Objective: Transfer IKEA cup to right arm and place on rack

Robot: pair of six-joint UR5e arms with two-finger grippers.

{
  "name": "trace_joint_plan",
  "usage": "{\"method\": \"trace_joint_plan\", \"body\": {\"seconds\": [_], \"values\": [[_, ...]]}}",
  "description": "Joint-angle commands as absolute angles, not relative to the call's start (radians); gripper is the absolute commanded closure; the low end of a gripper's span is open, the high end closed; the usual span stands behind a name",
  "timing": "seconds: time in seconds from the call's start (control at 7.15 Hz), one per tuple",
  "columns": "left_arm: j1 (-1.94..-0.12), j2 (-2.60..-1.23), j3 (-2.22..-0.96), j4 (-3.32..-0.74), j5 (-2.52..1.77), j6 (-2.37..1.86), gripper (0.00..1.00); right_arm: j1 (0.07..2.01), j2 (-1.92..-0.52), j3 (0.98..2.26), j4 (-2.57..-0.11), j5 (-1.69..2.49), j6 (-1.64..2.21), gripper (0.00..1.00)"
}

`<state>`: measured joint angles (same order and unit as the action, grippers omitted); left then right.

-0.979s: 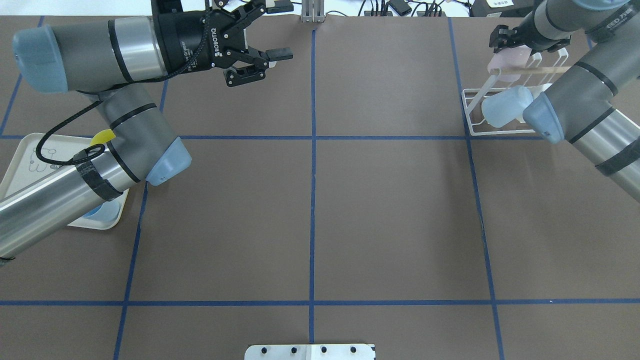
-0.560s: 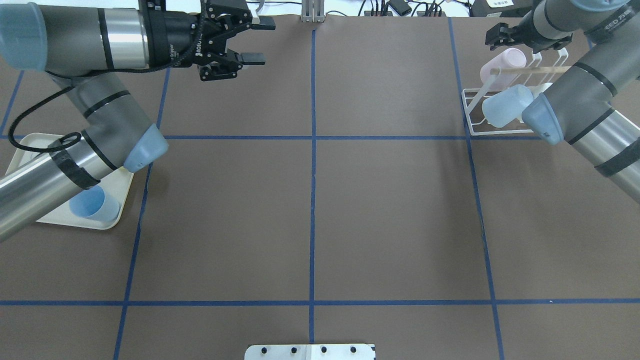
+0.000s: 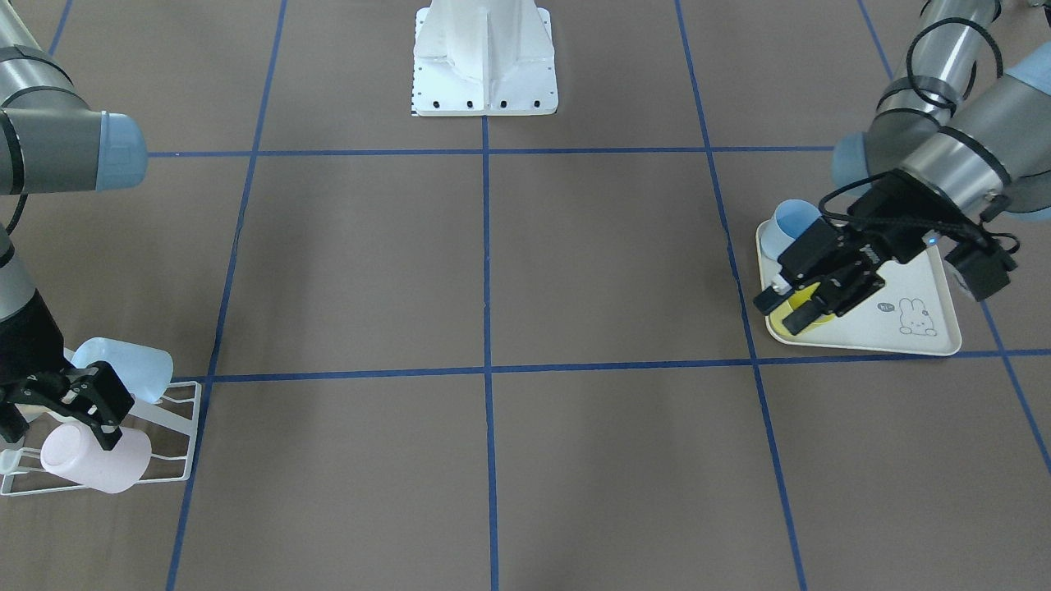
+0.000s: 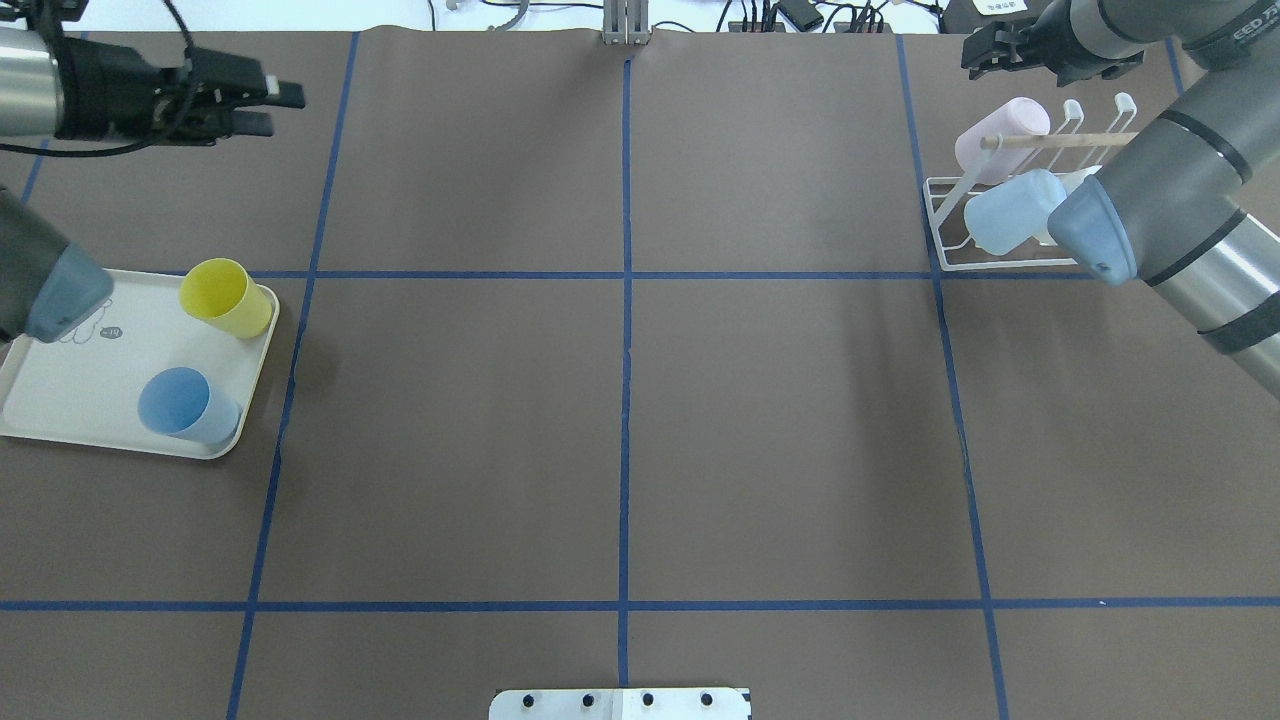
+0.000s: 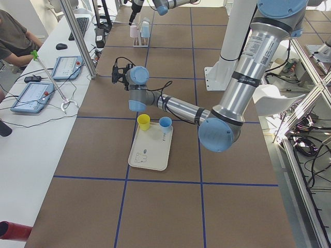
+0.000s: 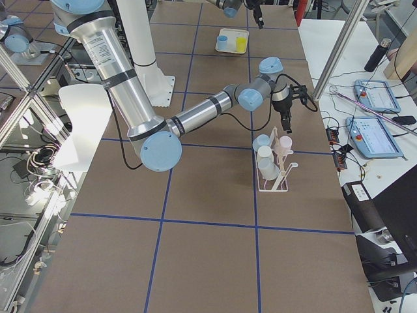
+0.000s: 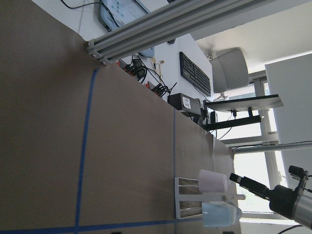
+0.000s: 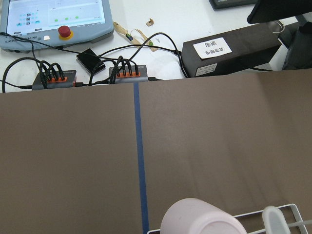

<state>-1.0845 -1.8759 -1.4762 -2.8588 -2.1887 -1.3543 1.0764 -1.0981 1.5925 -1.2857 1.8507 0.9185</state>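
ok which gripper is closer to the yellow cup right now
Left. The left gripper hangs beyond the tray's far edge, on the yellow cup's side; the right gripper is across the table, by the rack.

The desk (image 4: 780, 420) has a matt brown cover with blue tape lines (image 4: 625, 400). The pink cup (image 4: 1000, 135) and yellow cup (image 4: 225, 297) look like smooth matt plastic. The rack (image 4: 1000, 266) is white-coated wire with a wooden rod (image 4: 1060, 141).

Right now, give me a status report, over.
Left gripper open, empty. Right gripper open, clear of the rack. Pink cup sits on rack beside pale blue cup. Yellow cup, blue cup on tray.
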Motion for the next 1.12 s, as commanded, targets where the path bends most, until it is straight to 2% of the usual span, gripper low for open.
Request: {"method": "trace_joint_plan", "body": {"seconds": [0.0,0.28,0.7,0.98], "values": [[-1.108,-1.677,-1.506,-2.763,-2.183,-1.058,0.26,1.077,-1.12,1.637,-1.287,1.855,0.92,0.0],[-1.06,-1.53,-1.613,-2.689,-2.183,-1.019,0.26,1.075,-1.144,1.675,-1.289,1.862,0.922,0.0],[-0.91,-1.424,-1.829,-2.424,-2.076,-1.017,0.25,1.077,-1.193,1.747,-1.293,1.9,0.922,0.0],[-0.876,-1.37,-1.873,-2.395,-2.072,-1.015,0.24,1.075,-1.195,1.798,-1.364,1.902,0.922,0.0]]}}
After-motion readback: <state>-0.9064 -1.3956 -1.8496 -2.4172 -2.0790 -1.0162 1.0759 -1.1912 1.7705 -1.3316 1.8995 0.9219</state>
